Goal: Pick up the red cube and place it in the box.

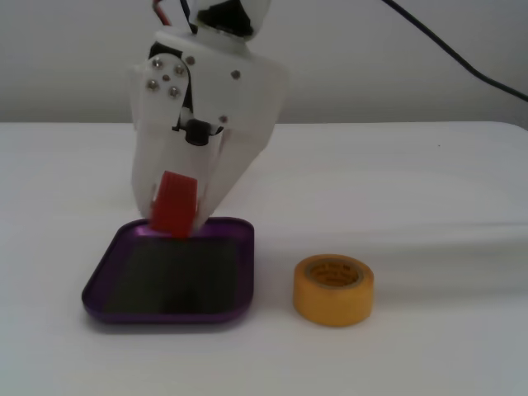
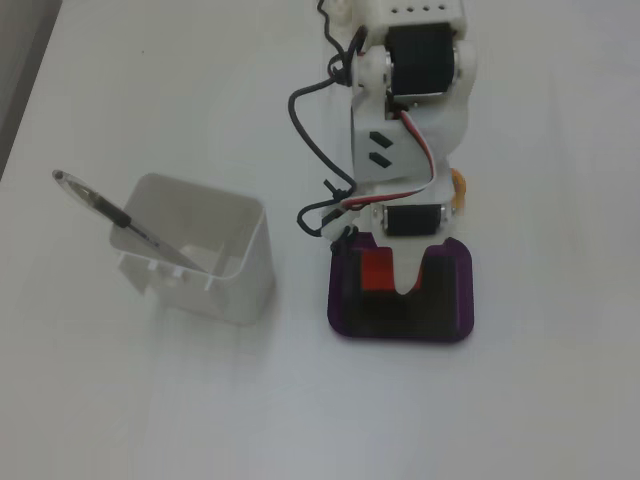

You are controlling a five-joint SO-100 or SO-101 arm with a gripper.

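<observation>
Currently the white two-finger gripper (image 1: 175, 216) is closed on the small matte red cube (image 1: 174, 204), holding it just above the far edge of the shallow purple metallic box (image 1: 99, 280), with a yellow tape roll (image 1: 333, 289) beside it on the white surface (image 1: 429, 206).

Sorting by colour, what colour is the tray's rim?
Purple, metallic-looking; the tray rim shows best in a fixed view.

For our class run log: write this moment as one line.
gripper: shut on red cube | position: over purple box, far end | cube: not yet released | nearby: yellow tape roll
</observation>
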